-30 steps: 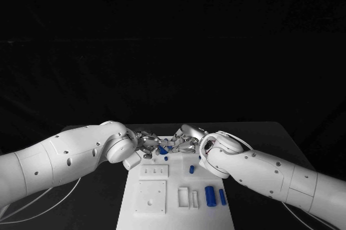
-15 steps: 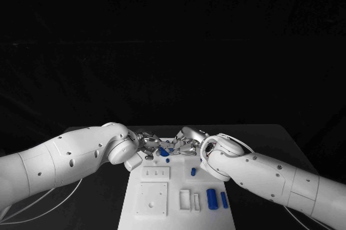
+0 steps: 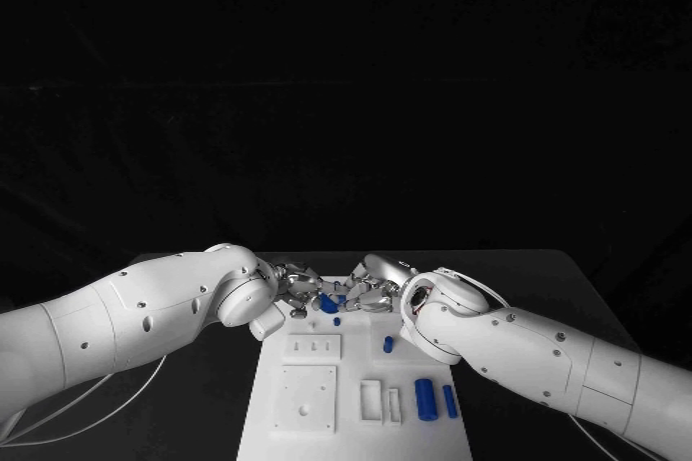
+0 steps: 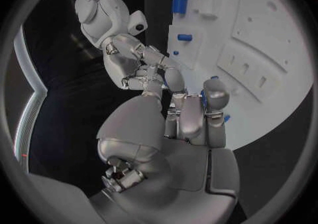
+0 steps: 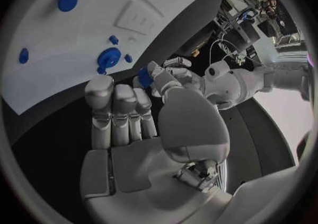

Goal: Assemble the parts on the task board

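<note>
We find both hands meeting over the far end of the task board, with one small blue part between them. In the head view the left hand and the right hand have their fingers curled in toward that piece. The left wrist view shows blue at the left hand's fingertips, and the right wrist view shows a blue piece between the two hands' fingertips. We judge the part pinched from both sides, but which hand carries it we cannot tell.

The part looks like rigid moulded plastic: light, stiff and smooth. We expect it to slip or twist under a fingertip pinch rather than bend or break. Holding it by its sides, with the end that enters the board left free, seems the sound grip.

Other pieces remain on the board: a short blue peg near the middle, and a larger blue cylinder with a thinner blue pin just beside it at the near right. White raised blocks occupy the left half.

Room is tight. The right forearm lies along the board's right edge, near the loose pieces, so a careless sweep could scatter them. Open black table lies on both flanks.
</note>
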`<state>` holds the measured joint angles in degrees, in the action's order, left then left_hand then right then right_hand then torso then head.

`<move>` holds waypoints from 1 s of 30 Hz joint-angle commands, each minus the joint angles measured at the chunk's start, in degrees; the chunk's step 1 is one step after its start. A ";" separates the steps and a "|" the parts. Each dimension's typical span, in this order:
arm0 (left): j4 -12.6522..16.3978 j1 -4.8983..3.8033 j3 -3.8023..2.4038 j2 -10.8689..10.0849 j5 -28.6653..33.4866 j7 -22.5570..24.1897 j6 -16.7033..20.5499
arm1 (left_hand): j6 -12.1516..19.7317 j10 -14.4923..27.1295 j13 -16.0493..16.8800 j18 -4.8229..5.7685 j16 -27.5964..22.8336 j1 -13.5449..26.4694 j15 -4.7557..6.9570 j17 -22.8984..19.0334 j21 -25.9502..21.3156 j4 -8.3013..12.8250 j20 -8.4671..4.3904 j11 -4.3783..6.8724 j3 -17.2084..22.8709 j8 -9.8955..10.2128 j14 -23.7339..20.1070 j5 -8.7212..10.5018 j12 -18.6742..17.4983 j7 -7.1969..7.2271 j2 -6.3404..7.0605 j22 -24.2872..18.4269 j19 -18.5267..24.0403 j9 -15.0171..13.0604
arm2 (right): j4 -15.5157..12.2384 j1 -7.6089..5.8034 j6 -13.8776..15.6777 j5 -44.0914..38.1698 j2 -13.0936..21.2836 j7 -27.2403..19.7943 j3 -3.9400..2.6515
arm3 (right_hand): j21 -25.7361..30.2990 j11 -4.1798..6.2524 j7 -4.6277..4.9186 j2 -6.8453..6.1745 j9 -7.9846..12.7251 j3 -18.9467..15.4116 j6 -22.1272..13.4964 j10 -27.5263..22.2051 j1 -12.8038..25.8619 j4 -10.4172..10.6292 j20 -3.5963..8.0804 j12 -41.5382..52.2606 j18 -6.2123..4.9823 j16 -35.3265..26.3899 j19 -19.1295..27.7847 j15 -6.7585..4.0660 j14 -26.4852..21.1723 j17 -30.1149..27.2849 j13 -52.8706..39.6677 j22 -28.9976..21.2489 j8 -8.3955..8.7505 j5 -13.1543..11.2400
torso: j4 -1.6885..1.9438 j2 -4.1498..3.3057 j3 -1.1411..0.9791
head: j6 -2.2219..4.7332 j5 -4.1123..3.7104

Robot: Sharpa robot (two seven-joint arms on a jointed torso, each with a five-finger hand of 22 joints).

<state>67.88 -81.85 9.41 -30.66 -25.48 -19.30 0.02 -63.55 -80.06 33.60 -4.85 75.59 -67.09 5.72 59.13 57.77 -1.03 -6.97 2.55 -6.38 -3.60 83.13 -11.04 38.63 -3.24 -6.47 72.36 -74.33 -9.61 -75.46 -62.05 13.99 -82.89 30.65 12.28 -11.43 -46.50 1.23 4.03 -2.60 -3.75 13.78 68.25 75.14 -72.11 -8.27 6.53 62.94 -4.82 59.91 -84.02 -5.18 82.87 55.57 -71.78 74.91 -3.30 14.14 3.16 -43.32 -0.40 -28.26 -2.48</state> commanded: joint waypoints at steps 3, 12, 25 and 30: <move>-0.33 -0.24 -0.05 0.18 0.11 -0.18 -1.36 | 0.03 -0.08 -0.06 0.77 -0.21 1.48 0.23 0.06 -0.48 -1.08 0.00 0.11 -0.88 -0.04 -0.21 1.70 -0.23 -0.31 0.60 0.48 -0.38 0.17 | -0.23 0.05 -1.08 -0.99 -0.12 -0.27 0.03 | 0.19 0.15 -0.14 -0.33 -0.04 -0.07 -0.44 0.26 -0.45 0.34 -0.02 -0.27 0.10 -0.08 -3.29 -0.12 0.03 0.07 0.05 0.57 -0.26 0.09 | 0.01 0.04 -0.02 | -0.38 0.28; -0.42 -0.25 -0.05 -0.01 -1.22 -2.08 -3.56 | -0.15 -0.24 -0.08 0.85 -0.19 1.87 0.27 0.25 -1.79 -1.89 -0.04 0.14 -0.14 -0.04 -0.17 2.19 -0.45 -0.23 1.35 2.03 -0.88 -0.49 | -0.45 0.04 -0.91 -1.02 -0.24 -0.30 0.03 | 0.06 0.14 -0.11 -0.30 -0.04 -0.08 -0.52 0.37 -0.51 0.36 0.00 -0.11 0.08 0.05 -3.32 -0.12 0.08 0.20 -0.04 0.59 -0.27 0.11 | 0.00 0.09 -0.06 | -0.38 0.81; -0.22 -0.24 -0.05 0.04 -1.79 -2.72 -5.56 | -1.51 -0.54 -0.08 0.97 -0.02 1.62 0.37 0.65 -2.95 -0.14 -0.13 0.20 -0.37 -0.04 -0.12 1.68 -0.61 0.09 1.46 3.46 -1.34 -0.41 | -0.40 0.03 -1.03 -1.02 -0.52 -0.25 0.03 | 0.06 0.14 -0.11 -0.30 -0.04 -0.08 -0.52 0.37 -0.51 0.36 0.00 -0.11 0.08 0.05 -3.32 -0.12 0.08 0.20 -0.04 0.59 -0.27 0.11 | -0.05 0.06 -0.04 | -0.18 0.72; -0.31 -0.24 -0.05 0.09 -1.80 -2.73 -5.41 | -1.47 -0.60 -0.11 1.01 -0.02 1.62 0.37 0.68 -3.02 -0.14 -0.15 0.19 -0.23 -0.04 -0.11 1.48 -0.66 0.09 1.15 3.63 -1.43 -0.38 | -0.53 0.04 -1.29 -1.02 -0.60 -0.35 0.04 | 0.13 0.13 -0.11 -0.40 -0.03 -0.21 -0.53 0.32 -0.53 0.52 -0.03 -0.15 0.03 0.01 -3.28 -0.11 0.04 0.17 0.00 0.48 -0.25 0.17 | -0.08 0.05 -0.05 | -0.11 0.73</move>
<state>67.46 -81.87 9.39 -30.72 -26.98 -21.82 -4.02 -64.80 -80.26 33.54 -4.46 75.60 -65.12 5.72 59.77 55.08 -1.49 -6.98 2.76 -6.68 -3.60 83.13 -9.48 38.37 -3.07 -5.27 74.94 -75.36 -9.98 -75.79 -62.01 13.54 -83.33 30.19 12.28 -11.37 -46.50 1.22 3.92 -2.83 -3.71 13.53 67.97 75.13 -72.34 -8.06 6.53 62.94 -4.82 59.91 -84.02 -5.18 82.87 55.71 -71.79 74.90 -3.37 14.14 3.09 -43.26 -0.43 -28.43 -1.72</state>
